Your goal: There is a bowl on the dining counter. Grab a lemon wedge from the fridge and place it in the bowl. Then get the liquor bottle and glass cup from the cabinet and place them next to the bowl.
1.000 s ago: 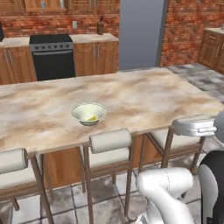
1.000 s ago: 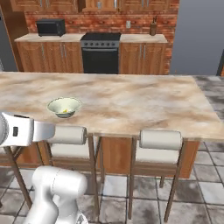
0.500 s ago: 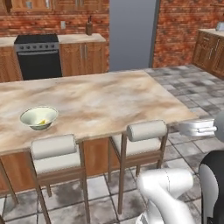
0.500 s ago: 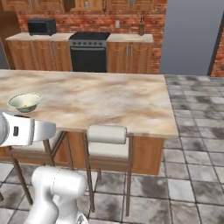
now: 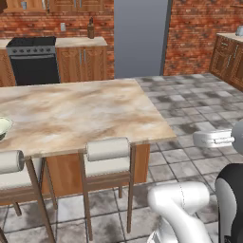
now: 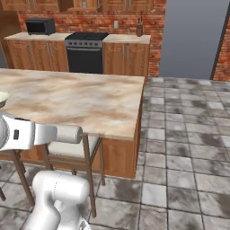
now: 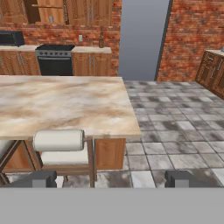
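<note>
A: Where's the bowl (image 5: 3, 127)?

B: At the far left edge of the left base view, cut off by the frame, sitting on the marble counter (image 5: 80, 111). A sliver of it also shows at the left edge of the right base view. What is inside it cannot be made out.

A: And the gripper (image 7: 113, 179)?

B: In the hand view its fingertips (image 7: 41, 179) stand spread wide, with nothing between them, pointing over a cushioned stool (image 7: 59, 146) tucked under the counter's near edge.

A: Beyond that?

B: The grey panel (image 5: 141, 38) stands against the brick wall. Left of it are wooden cabinets (image 5: 86, 61), a dark bottle (image 5: 90, 29) on the back worktop, then a black stove (image 5: 32, 60).
</note>
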Motion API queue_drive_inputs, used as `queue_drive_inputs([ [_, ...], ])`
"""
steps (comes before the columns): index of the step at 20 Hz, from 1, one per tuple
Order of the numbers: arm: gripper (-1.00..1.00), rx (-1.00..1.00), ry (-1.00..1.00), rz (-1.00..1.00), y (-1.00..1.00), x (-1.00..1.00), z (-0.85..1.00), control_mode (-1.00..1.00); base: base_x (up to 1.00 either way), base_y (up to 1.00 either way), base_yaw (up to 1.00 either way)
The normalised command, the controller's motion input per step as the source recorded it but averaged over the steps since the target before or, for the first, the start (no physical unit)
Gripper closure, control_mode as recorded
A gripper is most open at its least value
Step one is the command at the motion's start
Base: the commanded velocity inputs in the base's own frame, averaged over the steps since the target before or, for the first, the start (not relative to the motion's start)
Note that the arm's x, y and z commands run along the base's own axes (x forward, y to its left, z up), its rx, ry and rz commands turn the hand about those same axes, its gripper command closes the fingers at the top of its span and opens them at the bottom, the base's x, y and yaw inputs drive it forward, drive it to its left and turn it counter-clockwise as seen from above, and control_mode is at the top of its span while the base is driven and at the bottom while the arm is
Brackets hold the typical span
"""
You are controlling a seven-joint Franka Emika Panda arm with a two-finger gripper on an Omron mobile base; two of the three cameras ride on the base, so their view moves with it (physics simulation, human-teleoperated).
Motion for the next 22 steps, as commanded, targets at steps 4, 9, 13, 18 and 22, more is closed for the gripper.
queue_drive_inputs([
  [4, -1.0, 0.0, 0.0, 0.0, 0.0, 0.0, 0.0, 1.0, 0.13, -1.0, 0.2],
  [9, -1.0, 0.0, 0.0, 0.0, 0.0, 0.0, 0.0, 1.0, 0.31, -1.0, 0.24],
  [13, -1.0, 0.0, 0.0, 0.0, 0.0, 0.0, 0.0, 1.0, 0.48, -1.0, 0.31],
  [18, -1.0, 0.0, 0.0, 0.0, 0.0, 0.0, 0.0, 1.0, 0.59, -0.97, 0.32],
  [22, -1.0, 0.0, 0.0, 0.0, 0.0, 0.0, 0.0, 1.0, 0.61, -0.92, 0.34],
])
